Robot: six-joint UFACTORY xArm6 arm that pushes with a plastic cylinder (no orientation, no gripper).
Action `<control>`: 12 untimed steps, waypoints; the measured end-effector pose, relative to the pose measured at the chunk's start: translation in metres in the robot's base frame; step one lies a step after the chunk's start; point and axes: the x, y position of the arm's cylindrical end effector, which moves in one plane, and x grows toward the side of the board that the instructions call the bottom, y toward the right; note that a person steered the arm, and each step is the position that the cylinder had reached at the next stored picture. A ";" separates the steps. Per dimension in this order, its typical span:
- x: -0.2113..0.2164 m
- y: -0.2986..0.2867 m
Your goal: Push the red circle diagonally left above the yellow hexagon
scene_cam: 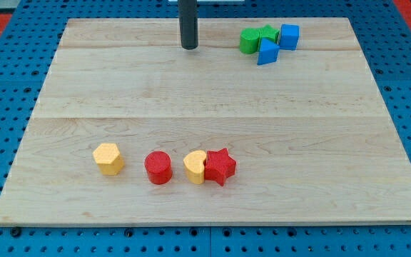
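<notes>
The red circle (158,168) lies on the wooden board (212,93) near the view's bottom, left of centre. The yellow hexagon (108,158) sits to its left, a small gap apart. My tip (189,47) is near the view's top, far above both blocks and touching none of them. The rod comes down from the top edge.
A yellow block (195,167) touches a red star (220,166) just right of the red circle. At the top right, two green blocks (250,41), (267,33) and two blue blocks (289,36), (267,52) cluster together. A blue pegboard surrounds the board.
</notes>
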 end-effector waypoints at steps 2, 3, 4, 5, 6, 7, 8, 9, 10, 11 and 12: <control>0.083 -0.082; 0.084 -0.100; 0.084 -0.100; 0.111 -0.120; 0.136 -0.148; 0.149 -0.158; 0.180 -0.145; 0.208 -0.145; 0.232 -0.144; 0.236 -0.118; 0.247 -0.108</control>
